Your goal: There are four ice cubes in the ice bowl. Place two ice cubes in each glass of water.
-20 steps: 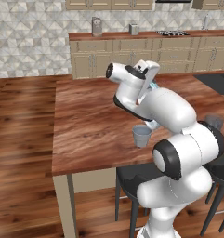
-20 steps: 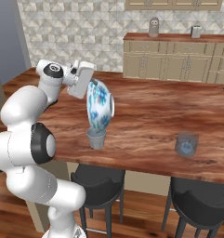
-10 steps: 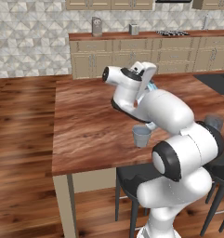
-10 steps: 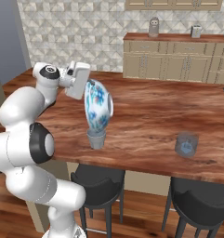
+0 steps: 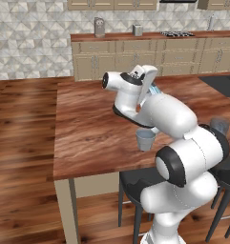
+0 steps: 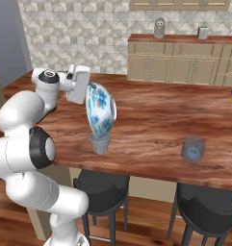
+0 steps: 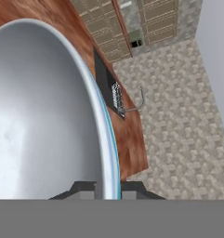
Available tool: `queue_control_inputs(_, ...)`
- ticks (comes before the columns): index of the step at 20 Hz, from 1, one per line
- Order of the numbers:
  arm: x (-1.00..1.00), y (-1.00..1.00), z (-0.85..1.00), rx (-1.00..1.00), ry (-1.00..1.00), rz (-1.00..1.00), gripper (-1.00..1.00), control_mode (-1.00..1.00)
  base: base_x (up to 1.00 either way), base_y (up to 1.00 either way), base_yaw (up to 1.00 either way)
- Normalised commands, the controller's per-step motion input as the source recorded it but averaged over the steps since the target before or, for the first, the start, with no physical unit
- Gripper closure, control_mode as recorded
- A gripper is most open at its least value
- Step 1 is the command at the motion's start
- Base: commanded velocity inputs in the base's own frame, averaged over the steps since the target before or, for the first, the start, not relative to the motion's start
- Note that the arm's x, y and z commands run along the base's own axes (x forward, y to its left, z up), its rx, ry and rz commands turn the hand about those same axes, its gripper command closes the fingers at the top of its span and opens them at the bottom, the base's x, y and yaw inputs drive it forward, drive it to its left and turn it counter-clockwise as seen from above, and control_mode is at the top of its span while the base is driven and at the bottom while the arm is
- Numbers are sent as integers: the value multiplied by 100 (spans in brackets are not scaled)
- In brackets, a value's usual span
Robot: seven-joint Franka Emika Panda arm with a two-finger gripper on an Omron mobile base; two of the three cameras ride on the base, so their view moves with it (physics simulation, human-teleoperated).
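In the hand view our gripper (image 7: 108, 186) is clenched on the rim of the ice bowl (image 7: 43, 116), one dark fingertip on each side of the thin pale-blue edge. The bowl's smooth grey-white inside spreads over the left of that view, and we see no ice cubes on the part that shows.

From the right base view, the ice bowl (image 6: 100, 110) is tipped up nearly on edge, with its blue-flowered underside facing the camera. Its lowest rim hangs directly above the nearer glass of water (image 6: 99, 143), which stands upright on the worktop (image 6: 156, 120) close to the front edge. We cannot tell whether rim and glass touch. The gripper (image 6: 84, 89) holds the bowl at its upper rim.

In the left base view the same glass (image 5: 145, 139) stands just beside our arm, and only a sliver of the ice bowl (image 5: 155, 89) shows behind the wrist.

Further along the worktop, well apart to the right, the second glass of water (image 6: 193, 150) stands upright with pale pieces inside. Two dark stools (image 6: 103, 190) sit under the front edge.
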Motion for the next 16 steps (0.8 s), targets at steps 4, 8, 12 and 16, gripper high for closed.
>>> queue_control_inputs(4, 0, 17, 0, -1, -1, 1, 100, -100, 0, 0, 0)
queue_control_inputs(8, 0, 2, 0, -1, 0, 1, 100, -100, 0, 0, 0)
queue_control_inputs(12, -3, 0, 0, -2, 0, 2, 100, -100, 0, 0, 0)
queue_control_inputs(16, -5, 0, 0, -3, 0, 3, 100, -100, 0, 0, 0)
